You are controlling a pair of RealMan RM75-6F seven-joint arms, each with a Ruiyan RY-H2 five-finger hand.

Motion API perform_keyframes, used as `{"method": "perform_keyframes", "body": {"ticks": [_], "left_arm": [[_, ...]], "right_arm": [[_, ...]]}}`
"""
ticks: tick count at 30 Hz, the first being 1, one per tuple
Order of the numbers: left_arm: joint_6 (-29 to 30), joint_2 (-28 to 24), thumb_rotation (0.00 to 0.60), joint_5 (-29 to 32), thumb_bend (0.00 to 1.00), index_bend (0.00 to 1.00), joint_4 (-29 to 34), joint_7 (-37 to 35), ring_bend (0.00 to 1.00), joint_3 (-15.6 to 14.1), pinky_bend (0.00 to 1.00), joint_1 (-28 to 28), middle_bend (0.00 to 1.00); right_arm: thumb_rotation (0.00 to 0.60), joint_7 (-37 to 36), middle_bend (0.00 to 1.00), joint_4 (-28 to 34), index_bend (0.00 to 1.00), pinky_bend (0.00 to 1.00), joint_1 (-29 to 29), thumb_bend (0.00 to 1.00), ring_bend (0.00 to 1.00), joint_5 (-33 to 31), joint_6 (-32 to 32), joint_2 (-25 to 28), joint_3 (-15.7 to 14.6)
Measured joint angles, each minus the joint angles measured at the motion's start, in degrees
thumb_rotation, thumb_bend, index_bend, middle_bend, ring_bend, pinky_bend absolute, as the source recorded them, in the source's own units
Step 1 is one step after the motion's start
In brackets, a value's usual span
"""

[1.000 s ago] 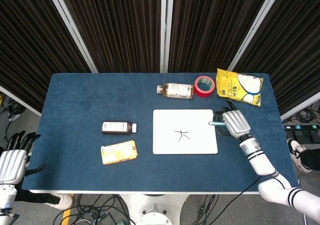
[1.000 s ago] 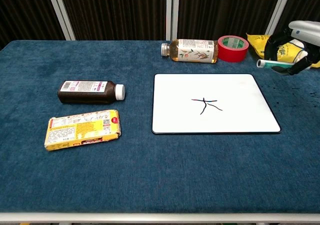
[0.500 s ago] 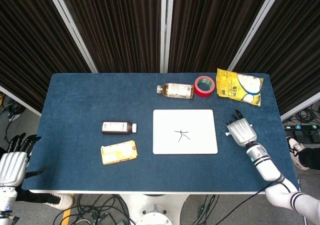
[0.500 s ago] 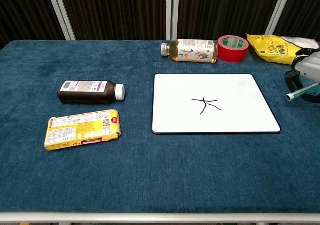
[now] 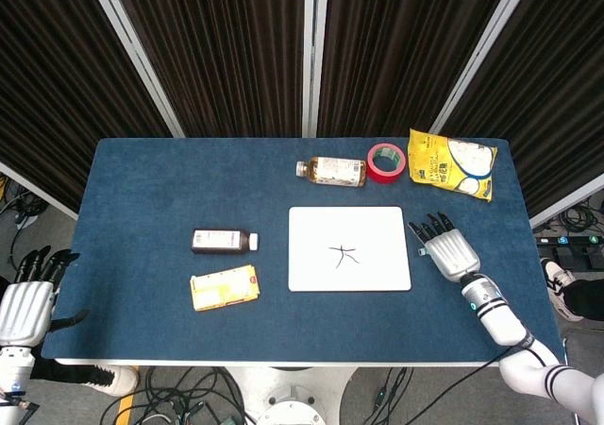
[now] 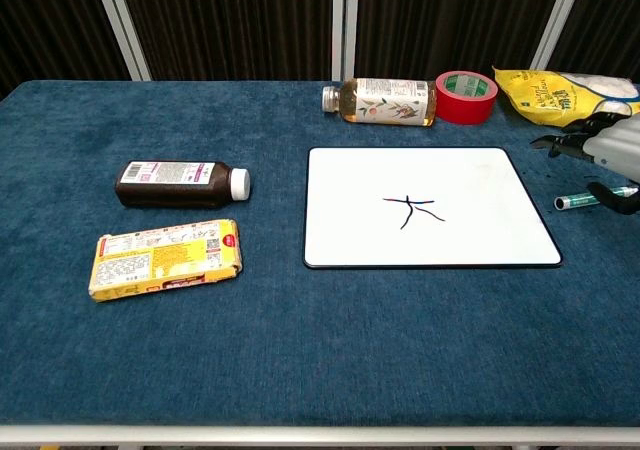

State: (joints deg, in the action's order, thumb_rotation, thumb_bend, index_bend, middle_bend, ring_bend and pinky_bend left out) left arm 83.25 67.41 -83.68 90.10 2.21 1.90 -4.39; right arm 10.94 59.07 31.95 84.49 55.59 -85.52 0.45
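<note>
White board (image 5: 350, 247) with inked mark, marker (image 6: 580, 200) beside

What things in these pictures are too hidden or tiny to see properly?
- Marker: chest view shows most of it; the right hand covers a part. In the head view it is hidden.
- Right hand: chest view, cut off by the right edge.
- Left hand: head view only, at the left edge.
- Bottle labels: too small to read.

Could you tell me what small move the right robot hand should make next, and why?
Probably lift straight up and clear. The right robot hand has its fingers spread, and the pen lies on the table under it, beside the whiteboard.
</note>
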Motion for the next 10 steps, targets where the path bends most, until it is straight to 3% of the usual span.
{"method": "perform_keyframes", "body": {"ticks": [6, 10], "left_arm": [[0.3, 0.1, 0.6, 0.3, 0.07, 0.18, -0.2, 0.0, 0.02, 0.3, 0.02, 0.1, 0.13], [0.9, 0.7, 0.6, -0.2, 0.07, 0.18, -0.8, 0.7, 0.02, 0.4, 0.02, 0.0, 0.13]], "right_arm": [[0.6, -0.3, 0.17, 13.4, 0.01, 0.0, -4.8, 0.55, 0.0, -2.0, 7.3, 8.1, 0.9], [0.6, -5.1, 0.19, 23.7, 0.06, 0.0, -10.7, 0.52, 0.0, -2.8, 15.7, 14.7, 1.2]]}}
